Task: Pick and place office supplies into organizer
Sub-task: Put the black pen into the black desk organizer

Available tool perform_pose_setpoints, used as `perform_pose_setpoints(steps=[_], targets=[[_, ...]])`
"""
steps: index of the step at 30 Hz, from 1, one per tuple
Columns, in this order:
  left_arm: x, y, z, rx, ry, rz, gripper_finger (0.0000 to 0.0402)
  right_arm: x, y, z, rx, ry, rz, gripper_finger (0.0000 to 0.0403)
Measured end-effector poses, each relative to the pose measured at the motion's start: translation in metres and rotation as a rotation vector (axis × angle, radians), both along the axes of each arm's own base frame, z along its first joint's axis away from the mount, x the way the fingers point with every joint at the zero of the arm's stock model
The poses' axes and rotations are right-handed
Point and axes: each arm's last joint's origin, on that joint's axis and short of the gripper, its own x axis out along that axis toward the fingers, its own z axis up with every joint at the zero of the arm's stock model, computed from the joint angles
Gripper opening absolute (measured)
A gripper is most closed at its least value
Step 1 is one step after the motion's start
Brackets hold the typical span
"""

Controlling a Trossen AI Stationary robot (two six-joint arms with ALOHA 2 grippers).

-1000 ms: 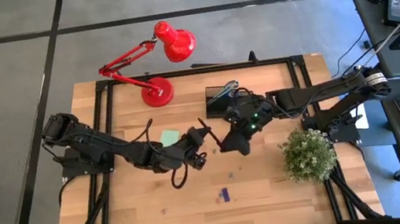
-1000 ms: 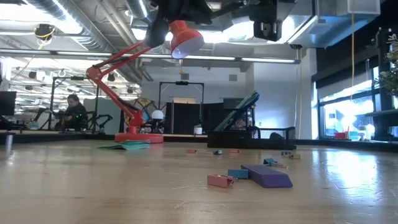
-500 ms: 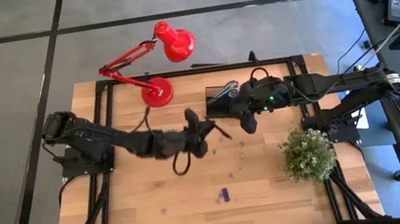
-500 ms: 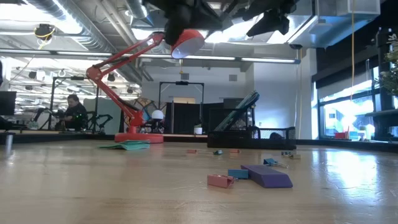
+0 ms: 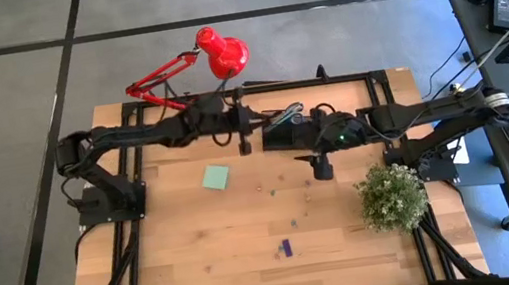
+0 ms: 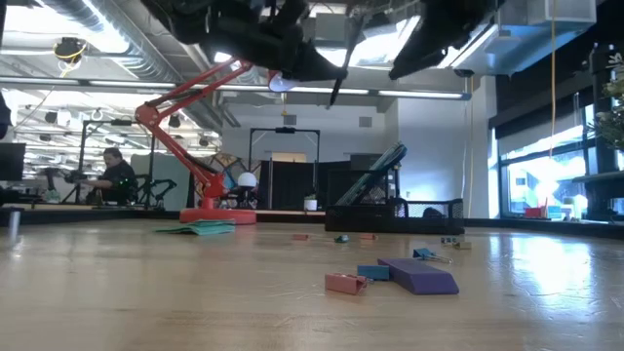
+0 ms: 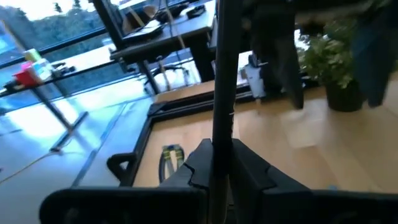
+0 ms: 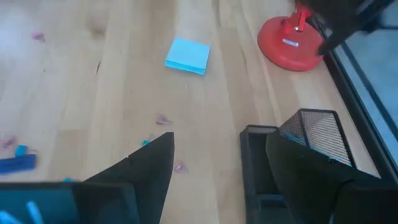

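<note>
Clamping a thin black pen [image 5: 243,136] between its closed fingers, the left gripper [image 5: 243,124] hung above the far edge of the tabletop [image 5: 202,262], just beside the organizer [image 5: 279,127] on the side toward the red lamp [image 5: 195,81]. From the left wrist camera the pen [image 7: 222,93] stood as a dark upright stick rising out of the pinched fingers [image 7: 205,165]. From table height it showed as a slim dark rod [image 6: 337,78] hanging tilted under the arm, high above the wood.

The right gripper [image 5: 320,165] waited with its fingers spread and nothing in them, raised over the tabletop a little nearer than the organizer, between it and the small green plant [image 5: 392,198] at the right edge. Its own camera looked down past the two parted fingers [image 8: 152,162] onto the organizer's black mesh wall [image 8: 314,134].

The organizer sat near the far edge, right of the middle, with the blue-handled scissors [image 6: 382,174] sticking up out of it at a slant. A pale green sticky-note pad [image 5: 215,177] lay flat on the wood left of the middle, well apart from the organizer. A purple piece [image 5: 286,248] lay toward the near edge, with a few tiny bits [image 5: 292,223] scattered around the centre. Beyond the table a person [image 6: 115,175] sat far back in the room.
</note>
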Motion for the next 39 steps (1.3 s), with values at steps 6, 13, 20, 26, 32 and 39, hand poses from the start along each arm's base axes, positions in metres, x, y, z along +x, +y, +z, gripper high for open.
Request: perform_pose_setpoints(steps=[6, 13, 20, 26, 32, 39], targets=[[-0.001, 0.011, -0.001, -0.054, -0.035, -0.069, 0.0024, -0.014, -0.002, -0.029, -0.033, -0.096, 0.022, 0.0255], [0.019, 0.027, -0.031, -0.05, -0.081, -0.062, 0.0024, -0.037, -0.008, -0.04, 0.003, -0.307, 0.094, 0.0255], [0.038, 0.054, -0.063, -0.092, -0.043, -0.015, 0.0024, -0.053, -0.012, -0.042, 0.0, -0.365, 0.077, 0.0255], [0.051, 0.073, -0.088, -0.143, 0.0, 0.025, 0.0024, -0.053, -0.012, -0.042, 0.0, -0.365, 0.078, 0.0255], [0.054, 0.077, -0.106, -0.168, 0.06, 0.038, 0.0024, -0.053, -0.012, -0.042, 0.002, -0.362, 0.077, 0.0255], [0.051, 0.076, -0.114, -0.203, 0.16, 0.075, 0.0025, -0.053, -0.012, -0.042, 0.003, -0.362, 0.076, 0.0255]])
